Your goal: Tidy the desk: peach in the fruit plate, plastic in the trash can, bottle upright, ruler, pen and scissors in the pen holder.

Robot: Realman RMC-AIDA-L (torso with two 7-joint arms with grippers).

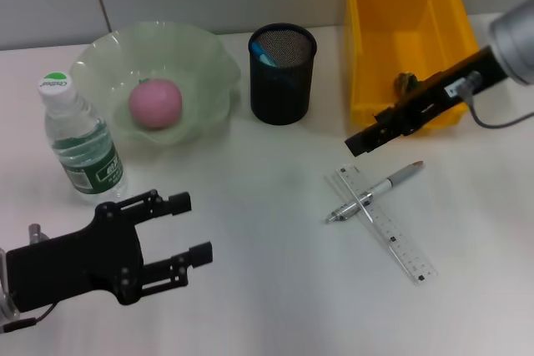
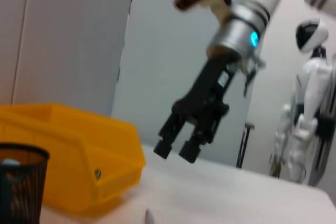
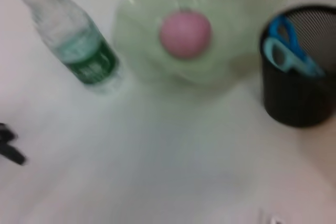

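The pink peach [image 1: 154, 103] lies in the pale green fruit plate [image 1: 209, 64]. Left of the plate, the water bottle [image 1: 79, 135] stands upright. Blue scissors [image 1: 265, 57] stick out of the black mesh pen holder [image 1: 282, 81]. A silver pen [image 1: 375, 191] lies across a clear ruler [image 1: 392, 235] on the table at the right. The yellow trash can [image 1: 367, 39] holds a crumpled piece [image 1: 406, 82]. My right gripper [image 1: 359, 143] hovers between the trash can and the pen, open and empty; it also appears as the right gripper [image 2: 176, 150] in the left wrist view. Near the front left, my left gripper [image 1: 190, 227] hovers open.
The right wrist view takes in the bottle [image 3: 84, 51], peach [image 3: 185, 32], pen holder [image 3: 299, 98] and scissors [image 3: 286, 51]. The left wrist view looks across the table at the trash can [image 2: 79, 156]. A white humanoid robot [image 2: 310, 114] stands far behind.
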